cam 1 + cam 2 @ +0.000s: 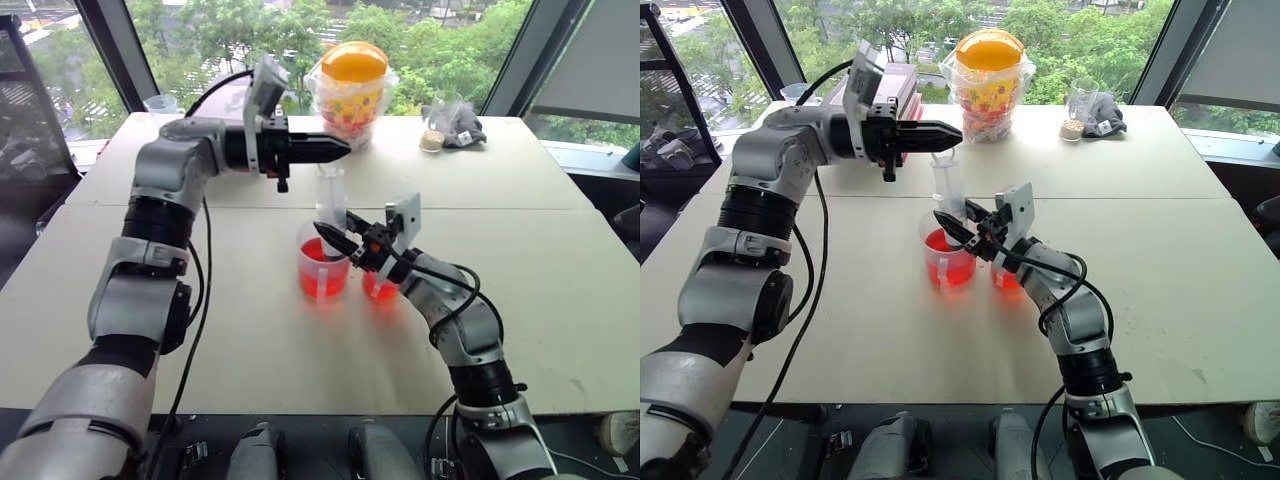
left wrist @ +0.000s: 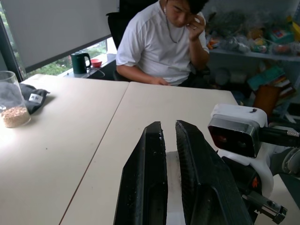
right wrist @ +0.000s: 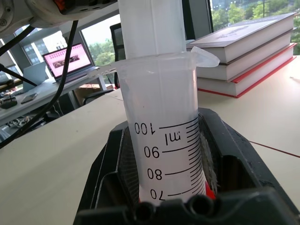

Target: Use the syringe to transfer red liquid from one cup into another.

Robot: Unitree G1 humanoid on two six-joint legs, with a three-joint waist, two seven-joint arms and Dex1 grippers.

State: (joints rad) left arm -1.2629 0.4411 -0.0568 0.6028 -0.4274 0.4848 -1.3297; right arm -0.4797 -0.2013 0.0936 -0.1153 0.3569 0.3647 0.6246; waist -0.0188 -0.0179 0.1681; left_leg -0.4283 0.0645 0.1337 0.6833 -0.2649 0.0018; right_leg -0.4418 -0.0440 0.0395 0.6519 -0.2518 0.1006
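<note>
Clutter along the far edge of the pale surface (image 1: pixel 560 300)

A bagged container with a yellow-orange lid (image 1: pixel 352 88) stands at the far middle, and to its right sit a small clear jar holding something tan (image 1: pixel 432 138) and a dark bundle (image 1: pixel 462 128) just beside it. A stack of books (image 3: pixel 243 56) (red-edged at the bottom) lies on the surface. Beyond it, a person in a white shirt (image 2: pixel 161 42) sits at the right side, with a green kettle (image 2: pixel 80 62) behind; an open laptop (image 3: pixel 68 62) stands on another desk.
</note>
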